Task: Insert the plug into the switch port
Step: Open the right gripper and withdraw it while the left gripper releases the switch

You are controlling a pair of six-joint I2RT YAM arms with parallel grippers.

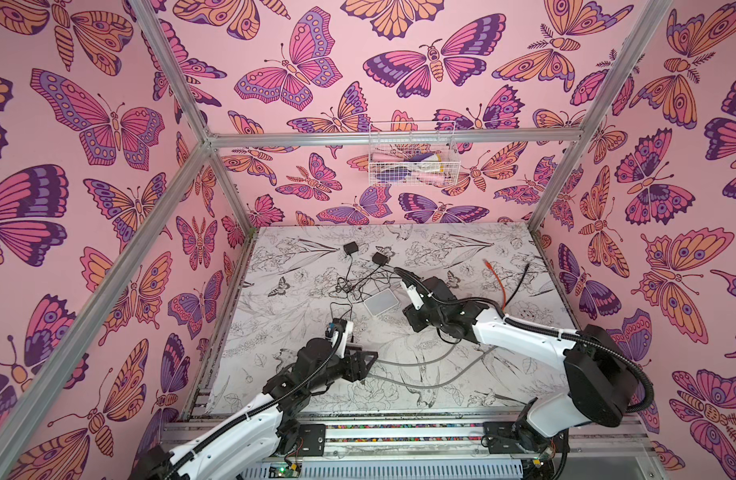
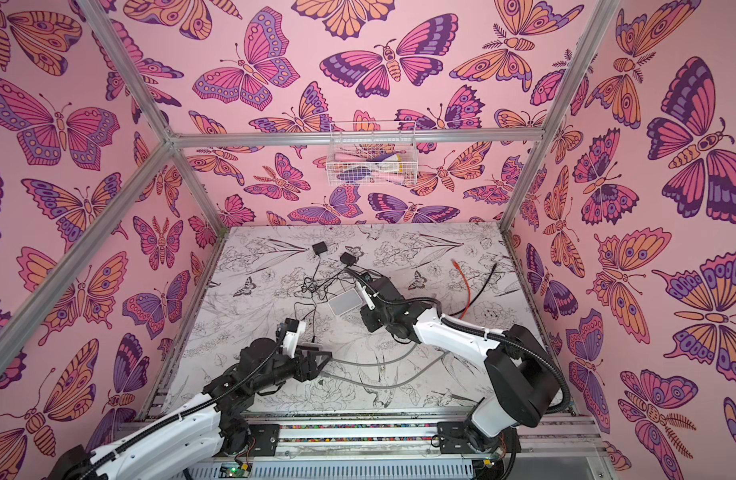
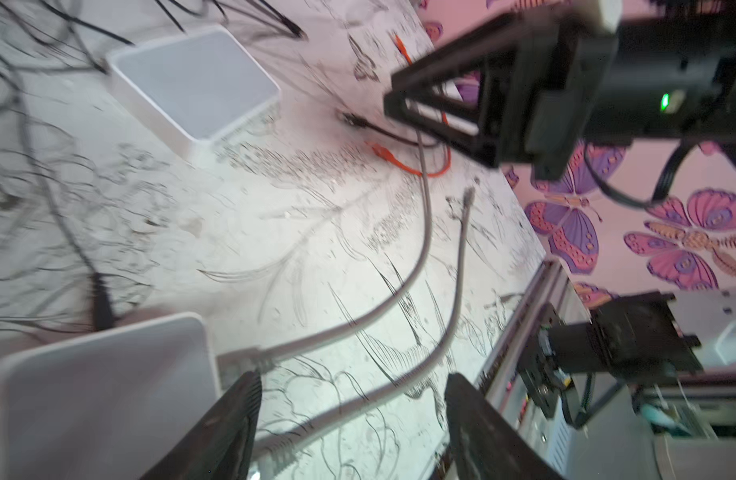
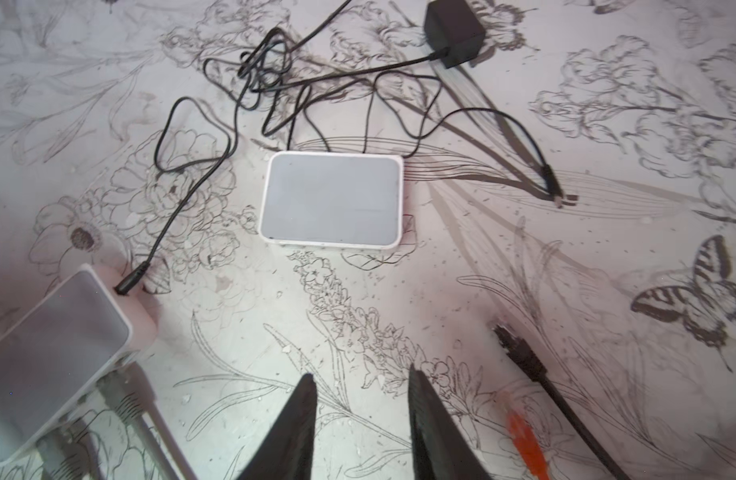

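Resting beside left pincer (image 3: 354,419): plug (image 3: 252,358).

A white wire basket (image 1: 412,178) hung on the back wall in both top views, holding pink, purple and yellow items (image 1: 420,164) too small to identify. Pink wallpaper printed with large butterflies (image 1: 108,124) covered the walls, framed by silver aluminium bars (image 1: 391,138). A white table cover with black line-drawn flowers (image 1: 441,249) lay flat, and a multicoloured strip (image 1: 399,426) ran along its near edge.
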